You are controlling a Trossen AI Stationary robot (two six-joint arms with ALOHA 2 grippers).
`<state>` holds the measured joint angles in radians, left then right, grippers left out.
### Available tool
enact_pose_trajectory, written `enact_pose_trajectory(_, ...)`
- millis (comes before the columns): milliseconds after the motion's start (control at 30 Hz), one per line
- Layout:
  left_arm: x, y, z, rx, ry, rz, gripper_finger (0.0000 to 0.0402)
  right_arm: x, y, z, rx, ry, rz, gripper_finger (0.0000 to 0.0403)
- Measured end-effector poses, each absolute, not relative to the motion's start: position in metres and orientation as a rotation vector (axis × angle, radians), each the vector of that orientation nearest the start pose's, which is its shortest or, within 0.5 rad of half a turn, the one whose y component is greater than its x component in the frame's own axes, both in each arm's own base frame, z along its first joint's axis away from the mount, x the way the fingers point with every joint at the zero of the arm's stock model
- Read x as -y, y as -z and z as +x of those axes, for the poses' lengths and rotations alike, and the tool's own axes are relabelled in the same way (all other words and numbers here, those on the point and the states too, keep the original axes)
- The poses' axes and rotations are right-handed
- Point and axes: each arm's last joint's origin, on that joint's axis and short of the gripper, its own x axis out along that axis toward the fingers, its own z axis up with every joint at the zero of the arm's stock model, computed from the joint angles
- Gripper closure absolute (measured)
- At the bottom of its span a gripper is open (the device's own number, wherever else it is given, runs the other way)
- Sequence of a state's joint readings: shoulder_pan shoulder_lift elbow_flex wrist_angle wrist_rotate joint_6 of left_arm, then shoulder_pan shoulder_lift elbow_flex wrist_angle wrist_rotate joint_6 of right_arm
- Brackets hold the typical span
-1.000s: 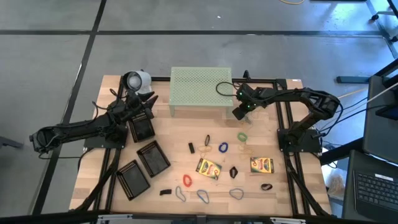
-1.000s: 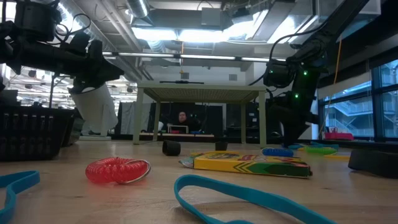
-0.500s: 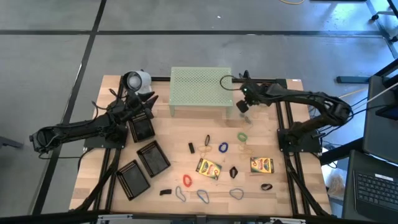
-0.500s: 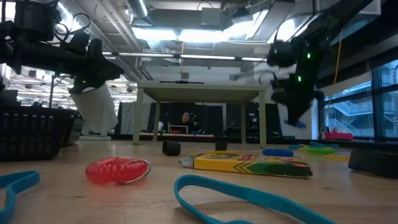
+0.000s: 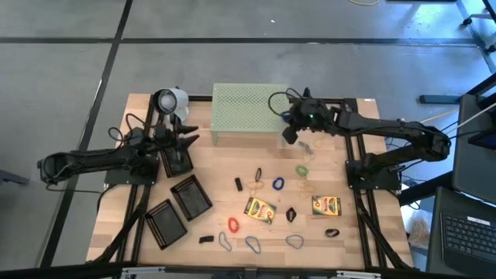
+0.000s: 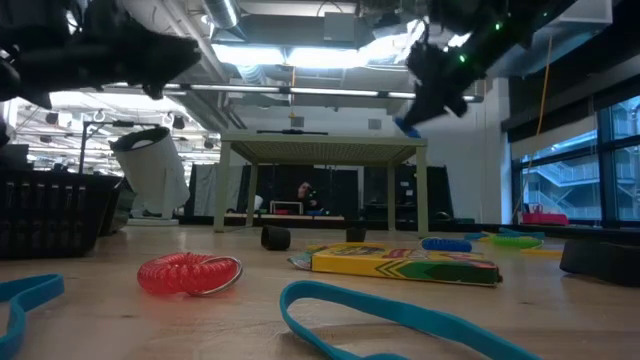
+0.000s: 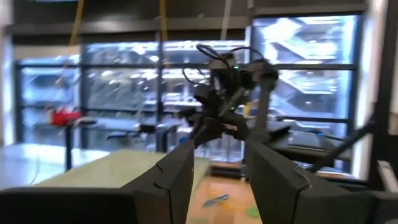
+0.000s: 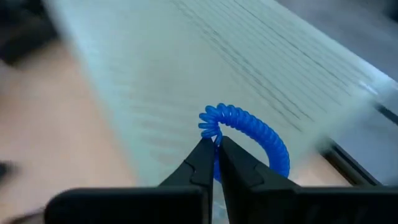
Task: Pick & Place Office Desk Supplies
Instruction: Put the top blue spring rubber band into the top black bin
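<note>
At the table's left side, the left arm reached over the upright black mesh tray (image 5: 177, 159), and the left gripper (image 5: 188, 137) hovered above it with its two dark fingers (image 7: 177, 180) spread apart and nothing between them. Just beyond it stood a white cylindrical container (image 5: 169, 100) near the back corner. Two more flat black rectangular mesh trays (image 5: 191, 197) lay toward the front of the wooden table (image 5: 364, 232).

At the back centre stood the large pale-green perforated stand (image 5: 246, 108). In front of it the loose supplies lay scattered: a red coiled band (image 6: 189, 274) near the front edge, small black binder clips (image 5: 239, 184), a yellow-green crayon box (image 5: 260, 209) in the middle, a blue band loop (image 5: 278, 184), a green band loop (image 5: 302, 169), and a second crayon box (image 5: 326, 205) further right.

The right gripper (image 5: 288, 133) hung in the air at the stand's right end, above the table, fingers pinched tight on a bright blue coiled band (image 8: 249, 134) that curled up out of the closed tips over the stand's pale top
</note>
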<state>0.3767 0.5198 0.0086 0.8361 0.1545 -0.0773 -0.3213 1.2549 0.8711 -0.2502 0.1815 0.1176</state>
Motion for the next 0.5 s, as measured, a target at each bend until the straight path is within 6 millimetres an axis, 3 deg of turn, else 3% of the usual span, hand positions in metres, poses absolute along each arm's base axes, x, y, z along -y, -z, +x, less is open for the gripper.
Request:
enact_pose_trajectory(300, -0.018, -0.204, 0.125, 0.343, -0.044, 0.122, 0.0247, 0.05, -0.284, 0.279, -0.32, 0.149, 0.123, 0.0387)
enact_pose_trajectory(500, -0.01, -0.215, 0.137, 0.327, -0.021, 0.167, 0.0204, 0.033, -0.278, 0.297, -0.257, 0.034, 0.11, 0.0387)
